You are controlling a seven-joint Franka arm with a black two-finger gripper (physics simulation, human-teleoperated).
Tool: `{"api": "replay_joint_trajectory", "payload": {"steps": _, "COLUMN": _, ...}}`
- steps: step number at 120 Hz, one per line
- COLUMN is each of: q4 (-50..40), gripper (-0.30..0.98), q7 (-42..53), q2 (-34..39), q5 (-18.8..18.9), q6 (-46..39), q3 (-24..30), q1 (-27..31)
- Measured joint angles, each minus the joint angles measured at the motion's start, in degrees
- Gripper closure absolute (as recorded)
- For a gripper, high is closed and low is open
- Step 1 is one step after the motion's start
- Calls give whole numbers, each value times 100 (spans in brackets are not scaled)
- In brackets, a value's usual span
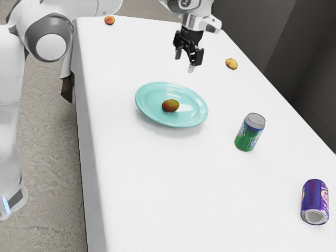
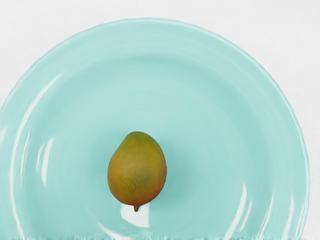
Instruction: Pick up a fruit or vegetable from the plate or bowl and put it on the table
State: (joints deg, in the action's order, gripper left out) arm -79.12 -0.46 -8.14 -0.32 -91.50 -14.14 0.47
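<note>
My gripper (image 1: 184, 61) hangs above the table behind the plate in the exterior view, its two fingers apart with nothing between them. A turquoise plate (image 1: 149, 107) rests on the table, and one mango (image 1: 170, 105) lies near its middle. Seen in the wrist view, the mango (image 2: 137, 169) is green-orange with a small stem tip, surrounded by the bare surface of the plate (image 2: 150, 90). The gripper is higher than the mango and not touching it.
On the white table (image 1: 173, 184) a green can (image 1: 250, 132) stands to the exterior view's right of the plate. A purple can (image 1: 315, 202) is nearer the camera. A yellow fruit (image 1: 231, 63) and a reddish fruit (image 1: 109, 20) lie toward the far end.
</note>
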Motion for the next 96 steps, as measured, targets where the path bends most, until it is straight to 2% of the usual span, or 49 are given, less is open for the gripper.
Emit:
{"api": "replay_joint_trajectory", "payload": {"steps": 22, "q4": -63, "gripper": 0, "q7": 4, "q2": -187, "q5": -80, "q6": 170, "q3": -18, "q1": -7}}
{"api": "replay_joint_trajectory", "payload": {"steps": 70, "q4": -1345, "gripper": 0, "q7": 11, "q2": -9, "q5": -207, "q6": -596, "q3": -80, "q1": -76}}
{"api": "replay_joint_trajectory", "payload": {"steps": 96, "q4": -1475, "gripper": 0, "q7": 16, "q2": 12, "q5": -111, "q6": -880, "q3": -176, "q1": -53}}
